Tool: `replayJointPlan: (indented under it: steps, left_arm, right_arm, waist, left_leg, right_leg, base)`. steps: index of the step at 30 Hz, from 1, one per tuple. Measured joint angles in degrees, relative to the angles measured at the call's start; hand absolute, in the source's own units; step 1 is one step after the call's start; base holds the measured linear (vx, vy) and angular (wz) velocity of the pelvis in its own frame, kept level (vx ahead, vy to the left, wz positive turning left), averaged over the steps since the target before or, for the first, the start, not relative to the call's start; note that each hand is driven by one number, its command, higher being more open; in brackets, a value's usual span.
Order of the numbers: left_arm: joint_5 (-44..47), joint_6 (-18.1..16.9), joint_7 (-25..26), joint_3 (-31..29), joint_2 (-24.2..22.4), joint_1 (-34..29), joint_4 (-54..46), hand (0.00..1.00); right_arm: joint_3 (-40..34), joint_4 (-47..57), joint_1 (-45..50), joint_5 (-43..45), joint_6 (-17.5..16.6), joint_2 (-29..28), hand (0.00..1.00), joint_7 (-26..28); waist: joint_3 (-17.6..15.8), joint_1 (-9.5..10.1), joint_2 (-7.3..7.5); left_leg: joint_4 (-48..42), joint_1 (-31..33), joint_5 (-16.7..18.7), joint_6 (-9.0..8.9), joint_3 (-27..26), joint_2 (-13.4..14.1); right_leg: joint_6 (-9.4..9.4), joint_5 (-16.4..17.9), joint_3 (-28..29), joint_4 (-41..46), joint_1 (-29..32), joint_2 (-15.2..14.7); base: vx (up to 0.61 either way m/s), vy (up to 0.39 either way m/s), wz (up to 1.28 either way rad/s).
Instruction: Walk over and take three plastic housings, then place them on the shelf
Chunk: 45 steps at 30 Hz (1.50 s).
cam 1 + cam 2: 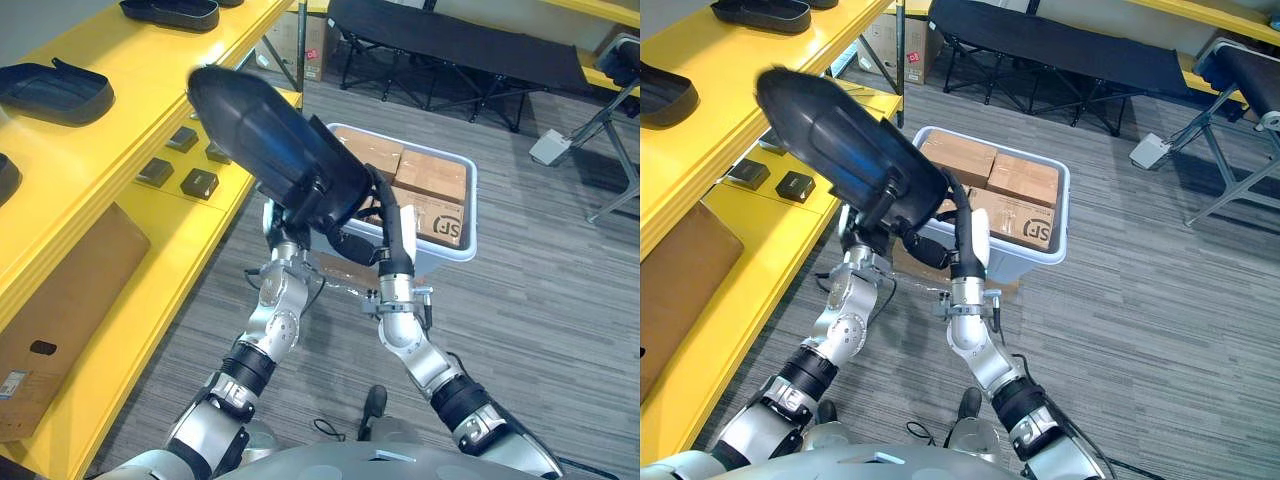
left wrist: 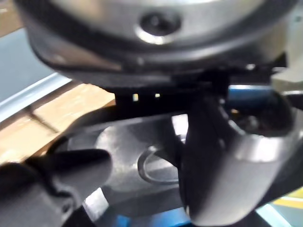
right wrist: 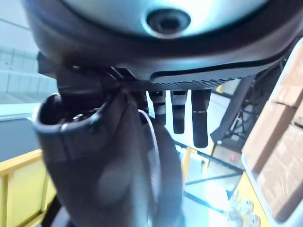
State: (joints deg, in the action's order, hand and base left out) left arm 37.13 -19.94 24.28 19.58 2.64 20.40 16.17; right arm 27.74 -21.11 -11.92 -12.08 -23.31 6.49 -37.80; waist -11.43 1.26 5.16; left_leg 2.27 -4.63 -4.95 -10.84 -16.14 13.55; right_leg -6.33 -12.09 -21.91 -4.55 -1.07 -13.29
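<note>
Carrying looks to be the step in hand. The yellow shelf (image 1: pixel 150 95) runs along to the left of both hands. One plastic housing (image 1: pixel 265 130), a long black shell, is held up above them, tilted, with its far tip pointing toward the shelf. Other housings (image 1: pixel 55 92) of the same kind lie on the top board, farther left and beyond the hands, so I judge this to be a later one of the three, not yet set down. A white bin (image 1: pixel 470 205) of cardboard boxes stands just beyond the right hand, apart from the load.

The left hand (image 1: pixel 283 232) sits under the housing's near end. In its wrist view the thumb and a finger curl onto the grey inner face, so it is grasping. The right hand (image 1: pixel 962 235) meets the same end from the other side. Its fingers (image 3: pixel 200 123) stand straight in a row, so it seems to brace the housing rather than clasp it.

The next move calls for swinging the load leftward, levelling it, and lowering it onto bare board beside the lying housings before the left hand lets go. Small dark blocks (image 1: pixel 198 183) on the lower board, left of the left hand, need no touching.
</note>
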Motion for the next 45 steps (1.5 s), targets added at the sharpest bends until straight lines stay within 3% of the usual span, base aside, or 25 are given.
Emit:
replayJointPlan:
  steps: [5,8,10,12,15,19,25,32,39,41,45]
  left_arm:
    - [-25.6,0.1,12.0,-7.2,0.2,-3.7,-8.4,0.00]
    - [-43.5,0.2,18.4,-11.8,2.1,-7.8,-14.8,0.00]
    - [-48.2,0.1,19.3,-12.4,4.0,-11.0,-18.5,0.00]
    - [-51.2,0.1,17.8,-12.1,5.3,-15.1,-20.9,0.00]
    - [-51.0,0.1,14.4,-10.9,5.5,-20.0,-21.2,0.00]
    - [-47.5,0.1,7.7,-8.1,5.5,-26.3,-21.3,0.00]
    - [-35.6,0.0,4.1,-11.9,4.9,-32.6,-25.3,0.00]
    - [-34.9,0.0,2.4,-19.0,4.4,-37.1,-35.2,0.00]
    - [-29.3,-0.6,-3.9,-25.5,2.4,-45.8,-39.2,0.00]
    - [-26.9,-0.6,-5.8,-26.2,1.6,-47.5,-39.2,0.00]
    - [-25.8,-0.6,-8.5,-26.0,1.2,-49.7,-39.2,0.00]
  right_arm:
    - [-0.1,5.0,5.5,5.3,1.1,-0.4,1.00,0.0]
    - [-2.8,7.6,11.3,13.5,1.5,0.3,1.00,0.6]
    - [-4.8,9.6,14.8,17.3,1.3,0.7,1.00,2.7]
    - [-6.5,12.6,18.6,22.7,0.7,2.2,1.00,9.2]
    - [-7.3,13.2,20.6,25.2,0.4,3.1,1.00,16.2]
    - [-10.5,14.7,25.1,27.7,0.4,3.2,1.00,24.3]
    - [-13.9,15.0,27.2,34.3,3.0,4.8,1.00,29.1]
    - [-8.6,14.5,23.0,35.1,5.8,4.9,1.00,30.6]
    - [-0.2,12.1,15.0,30.3,8.0,4.8,1.00,31.5]
    - [-0.1,11.5,13.6,30.5,8.5,4.8,1.00,31.5]
    - [-0.3,11.2,12.1,31.5,9.3,5.3,1.00,32.2]
  waist:
    - [1.7,-0.04,-0.87]
    - [2.6,-0.03,-2.14]
    - [3.3,-0.02,-3.19]
    - [4.0,-0.37,-4.36]
    - [4.6,-1.51,-5.21]
    - [5.0,-1.65,-5.84]
    - [5.1,-1.25,-6.00]
    - [5.2,3.36,-6.33]
    - [6.5,8.97,-6.64]
    - [6.6,9.96,-6.29]
    - [6.5,9.98,-6.21]
  left_leg:
    - [0.0,0.1,0.2,-0.07,0.1,-0.1]
    - [0.0,0.1,0.5,0.01,0.0,-0.1]
    - [0.0,0.2,0.9,-0.18,0.0,-0.1]
    - [0.0,0.1,1.2,-0.37,-0.2,-0.1]
    - [0.0,0.2,1.4,-0.42,-0.3,-0.1]
    - [-0.2,0.3,1.6,-0.17,-1.0,-0.1]
    - [-1.2,0.7,2.0,-0.11,0.5,0.0]
    - [-2.2,2.5,2.3,0.17,6.9,-0.2]
    - [-2.1,4.2,1.7,0.08,12.8,-1.0]
    - [-2.2,4.1,1.6,-0.12,12.9,-1.1]
    - [-3.9,4.2,2.3,0.17,13.8,-1.1]
  right_leg:
    - [0.07,0.1,-0.5,0.0,0.0,0.0]
    - [-0.01,0.5,-0.7,0.0,0.0,0.0]
    - [-0.05,0.7,-0.7,0.0,0.1,0.0]
    - [-0.24,1.0,-0.7,-0.3,0.2,0.0]
    - [-0.06,1.6,-0.6,-0.3,0.6,0.0]
    - [-0.11,1.3,0.0,-0.2,1.0,0.0]
    - [-0.62,1.3,-1.2,0.0,-0.2,-0.1]
    - [-0.95,3.0,-7.8,-0.1,-4.0,-0.4]
    - [-1.69,4.0,-13.2,0.0,-6.8,-0.6]
    - [-1.65,4.1,-13.4,0.0,-7.1,-0.6]
    - [-1.81,4.5,-14.3,0.0,-8.5,-0.6]
  base:
    - [0.00,0.000,0.00]
    - [0.00,0.000,0.00]
    - [0.00,0.000,0.00]
    - [0.01,0.011,-0.03]
    - [0.00,0.003,-0.03]
    - [0.03,0.011,-0.09]
    - [0.03,0.010,0.11]
    - [-0.01,0.005,0.46]
    - [0.03,0.008,0.41]
    - [0.04,0.015,0.07]
    - [0.00,0.000,0.08]
